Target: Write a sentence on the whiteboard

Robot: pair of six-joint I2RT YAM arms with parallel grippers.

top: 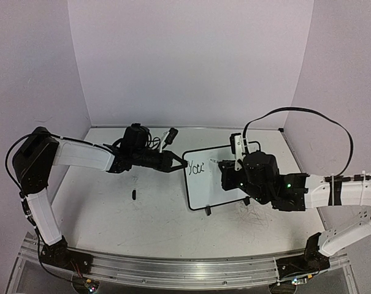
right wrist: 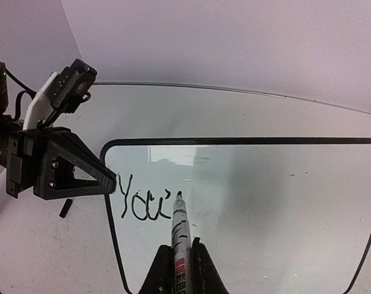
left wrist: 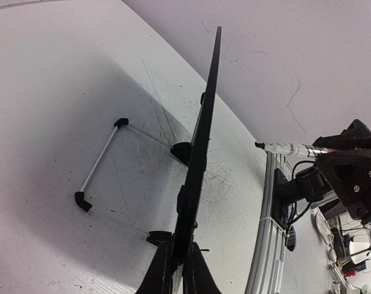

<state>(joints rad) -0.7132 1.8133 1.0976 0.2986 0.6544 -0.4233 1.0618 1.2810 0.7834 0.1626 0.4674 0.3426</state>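
Just right of the middle of the white bench (top: pixel 111 214), the small black-framed whiteboard (top: pixel 213 184) stands propped on its feet. Clenched on its left edge, the left jaws likely steady it for writing. The right jaws grasp a black-and-white marker pen (right wrist: pixel 179 226), its tip poised near the written "You'".

Small black cap (top: pixel 133 195) on table (top: pixel 105 223)

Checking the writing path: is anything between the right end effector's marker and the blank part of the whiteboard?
Nothing visible. The white black-tipped marker in the right end effector points at the small black-framed whiteboard just right of the written "You'"; the surface beyond is unobstructed. The left end effector only clamps its left edge.
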